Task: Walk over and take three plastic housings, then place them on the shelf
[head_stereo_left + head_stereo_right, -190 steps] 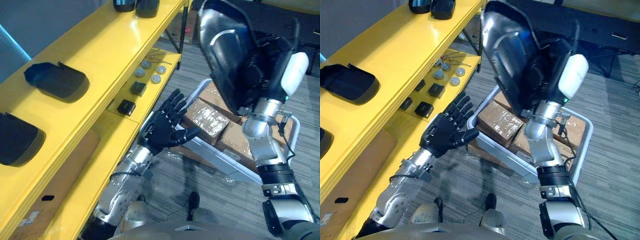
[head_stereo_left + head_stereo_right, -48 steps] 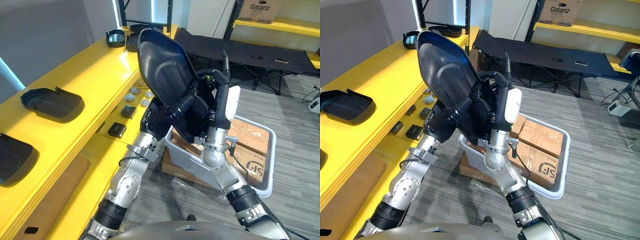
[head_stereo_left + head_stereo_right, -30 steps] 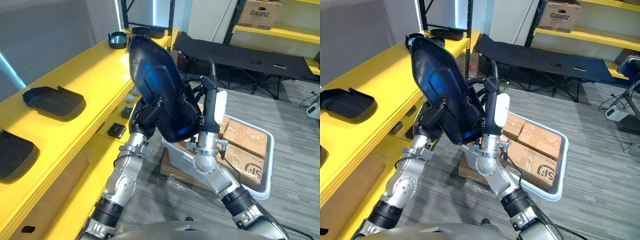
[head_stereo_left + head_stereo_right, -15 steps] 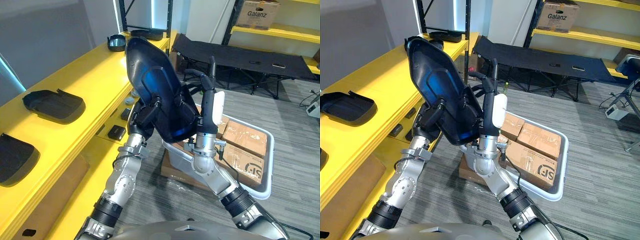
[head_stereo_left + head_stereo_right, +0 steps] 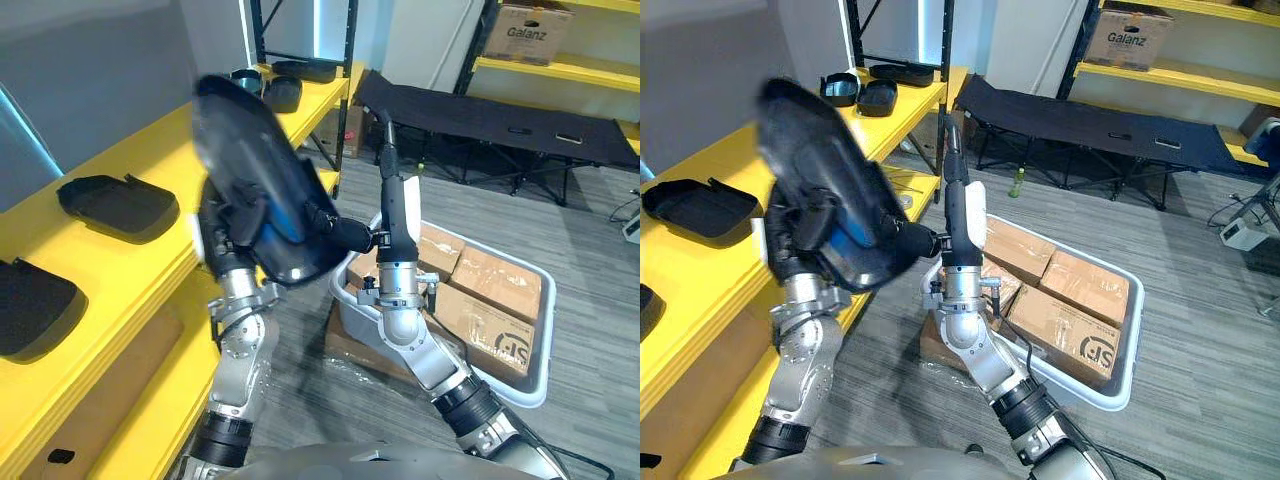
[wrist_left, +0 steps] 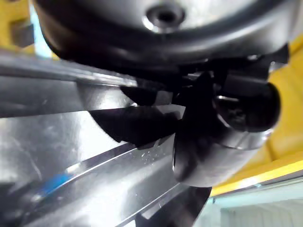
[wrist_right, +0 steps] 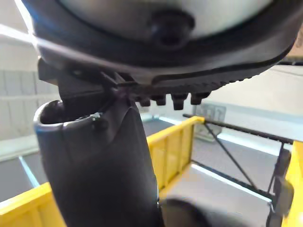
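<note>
In the head views the large dark plastic housing (image 5: 245, 140) is up in the air, tilted on edge just off the front edge of the yellow shelf (image 5: 150, 155), with neither end resting on anything. The left robot hand (image 5: 243, 218) is clenched across the housing's middle, fingers wrapped over its face. The right robot hand (image 5: 338, 232) meets the housing's lower edge from the other side, but its fingers stand open beside the plastic, so it does not grip. The wrist views add what the head views hide. The left wrist view shows dark fingers (image 6: 208, 142) pressed tight on a glossy, reflecting surface. The right wrist view shows the thumb (image 7: 94, 165) standing up, with yellow shelf boards beyond it and none of the housing clearly in sight. On the shelf top, near its front edge, lie two more housings, one (image 5: 118, 205) beside the raised piece and one (image 5: 30, 305) further towards the robot. Smaller dark parts (image 5: 290, 90) sit at the shelf's far end. The raised housing covers part of the shelf's front edge. On the grey floor (image 5: 1200, 350) behind the right forearm stands a white bin (image 5: 1092, 392) holding cardboard boxes (image 5: 1065, 322). A black folding cot (image 5: 1100, 130) stands beyond it.
</note>
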Available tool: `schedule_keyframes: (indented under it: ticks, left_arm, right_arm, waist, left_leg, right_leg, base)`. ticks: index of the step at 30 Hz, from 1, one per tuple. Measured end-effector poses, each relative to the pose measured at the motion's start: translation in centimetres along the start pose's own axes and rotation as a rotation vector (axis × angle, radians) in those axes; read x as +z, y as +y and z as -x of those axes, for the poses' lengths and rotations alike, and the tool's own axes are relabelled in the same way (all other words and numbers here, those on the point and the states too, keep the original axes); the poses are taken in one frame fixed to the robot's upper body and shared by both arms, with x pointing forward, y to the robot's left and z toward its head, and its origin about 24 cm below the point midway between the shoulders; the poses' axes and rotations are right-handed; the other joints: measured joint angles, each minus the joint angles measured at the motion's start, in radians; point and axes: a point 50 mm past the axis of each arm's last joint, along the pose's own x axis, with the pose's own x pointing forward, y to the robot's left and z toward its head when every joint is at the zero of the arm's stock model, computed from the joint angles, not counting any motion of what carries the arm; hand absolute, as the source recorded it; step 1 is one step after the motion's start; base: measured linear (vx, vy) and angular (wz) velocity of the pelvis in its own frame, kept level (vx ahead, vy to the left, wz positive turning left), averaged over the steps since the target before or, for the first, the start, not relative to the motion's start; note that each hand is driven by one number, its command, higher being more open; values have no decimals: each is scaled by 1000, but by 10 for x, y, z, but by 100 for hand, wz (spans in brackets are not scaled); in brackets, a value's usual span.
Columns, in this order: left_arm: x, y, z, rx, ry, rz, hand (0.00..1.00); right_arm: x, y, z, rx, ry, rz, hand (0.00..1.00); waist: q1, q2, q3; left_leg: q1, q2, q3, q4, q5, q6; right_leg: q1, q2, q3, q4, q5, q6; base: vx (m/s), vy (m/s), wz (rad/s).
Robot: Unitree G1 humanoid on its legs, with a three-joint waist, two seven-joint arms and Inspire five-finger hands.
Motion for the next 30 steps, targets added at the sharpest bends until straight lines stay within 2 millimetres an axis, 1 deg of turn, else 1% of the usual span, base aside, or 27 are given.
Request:
schedule_keyframes:
  ticks: [1, 2, 5, 7, 8, 10, 12, 15, 18, 21, 23, 27, 29, 30]
  left_arm:
    - [4, 2, -1, 28, -39, -26, 0]
    - [14, 5, -3, 73, -124, -83, 0]
    - [27, 4, -3, 128, -246, -160, 0]
    - [27, 4, -2, 140, -273, -208, 0]
    - [27, 4, -3, 158, -287, -244, 0]
    - [27, 7, -4, 194, -295, -297, 0]
    - [25, 15, -7, 249, -294, -357, 0]
    - [27, 25, -11, 307, -300, -383, 0]
    - [28, 28, -12, 330, -306, -389, 0]
    - [27, 32, -12, 342, -305, -399, 0]
    - [27, 42, -11, 371, -299, -424, 0]
    - [26, 56, -8, 421, -291, -461, 0]
    - [30, 66, -2, 456, -299, -477, 0]
    - [32, 67, -1, 461, -305, -478, 0]
  right_arm:
    - [0, 0, 1, 3, 13, -20, 100]
    - [1, -1, 4, 9, 35, -64, 100]
    - [6, 2, 6, -11, 60, -145, 100]
    - [7, -1, 7, -33, 67, -158, 100]
    - [6, -7, 7, -62, 78, -175, 100]
    - [1, -21, 7, -126, 99, -161, 100]
    - [-5, -35, 6, -194, 127, -164, 100]
    - [-11, -49, 9, -268, 163, -176, 100]
    - [-15, -56, 12, -304, 195, -212, 100]
    - [-14, -61, 14, -335, 202, -269, 100]
    - [-12, -67, 17, -377, 202, -332, 100]
    - [-15, -81, 21, -447, 217, -359, 100]
    - [-17, -86, 24, -452, 231, -400, 100]
    - [-18, -86, 25, -449, 236, -412, 100]
  waist:
    - [3, -1, 1]
    - [9, -5, 2]
    - [8, -11, 4]
    - [6, -12, 4]
    - [2, -12, 4]
    - [-1, -11, 4]
    - [-4, -8, 8]
    - [-24, -8, 12]
    - [-27, -6, 17]
    - [-25, 0, 32]
    - [-26, 6, 36]
    - [-23, 12, 44]
    - [-25, 18, 50]
    - [-25, 19, 51]
  left_leg:
    - [0, 0, 0, 0, -1, -1]
    - [0, 0, -2, 0, -3, -1]
    - [0, 0, -1, 0, -4, -2]
    - [0, 0, 1, 0, -4, -2]
    - [0, 0, 4, -1, -5, -2]
    - [0, 1, 11, -2, -5, -3]
    - [0, 2, 22, -2, -7, -2]
    - [0, 2, 24, -2, -8, -2]
    - [1, 2, 30, -3, -10, 0]
    - [1, 2, 32, -4, -12, 1]
    - [1, 2, 32, -5, -12, 2]
    - [0, 2, 32, -5, -13, 2]
    - [0, 2, 31, -5, -13, 2]
    - [-1, 2, 31, -5, -13, 2]
  right_leg:
    - [0, 0, -1, 0, -1, -1]
    - [-1, 0, -6, 0, -3, -3]
    - [-2, -1, -6, -5, -8, -7]
    - [-3, -1, -5, -5, -11, -10]
    - [-6, -1, -2, -5, -11, -10]
    - [-11, 0, 4, -5, -11, -10]
    - [-19, 1, 17, -5, -10, -10]
    - [-19, 1, 20, -3, -6, -5]
    - [-19, 1, 25, 0, -4, -2]
    - [-19, 1, 27, 0, -4, -2]
    - [-19, 1, 27, 0, -4, -2]
    - [-19, 1, 27, 0, -4, -2]
    - [-19, 0, 26, 0, -4, -2]
    - [-19, 0, 25, 0, -4, -2]
  base:
    - [-55, 19, 7]
    - [-50, 15, 7]
    - [-17, 6, 2]
    - [-4, 8, -2]
    - [-6, 13, -8]
    - [-1, 3, -12]
    - [6, 11, -15]
    - [17, 14, -3]
    - [36, 27, -5]
    - [0, 0, 0]
    - [0, 0, 0]
    - [0, 0, 0]
    - [0, 0, 0]
    - [0, 0, 0]
